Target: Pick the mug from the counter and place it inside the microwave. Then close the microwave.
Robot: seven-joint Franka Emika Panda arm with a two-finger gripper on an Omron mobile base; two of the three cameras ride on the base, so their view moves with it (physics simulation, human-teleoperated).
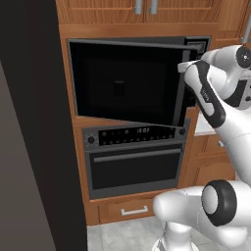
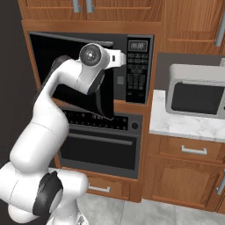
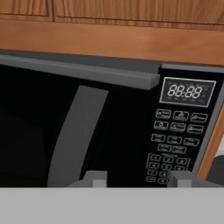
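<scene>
The black microwave (image 1: 122, 83) is built into the wooden wall, and its dark glass door stands partly swung out. In the hand view I face the door's top edge, its curved grey handle (image 3: 74, 135) and the keypad (image 3: 175, 140) under the lit display. My gripper (image 3: 138, 179) is open just in front of the door's free edge, nothing between its fingertips (image 3: 94, 178). My white hand (image 2: 116, 57) reaches toward the keypad (image 2: 137, 70) side. The white marble counter (image 2: 184, 125) lies to the right. The mug shows dimly through the door's glass.
A black oven (image 1: 132, 166) with a bar handle sits under the microwave, above a wooden drawer (image 1: 132, 211). A light-grey box oven (image 2: 197, 94) stands on the counter. A tall dark panel (image 1: 29, 122) walls off the left side.
</scene>
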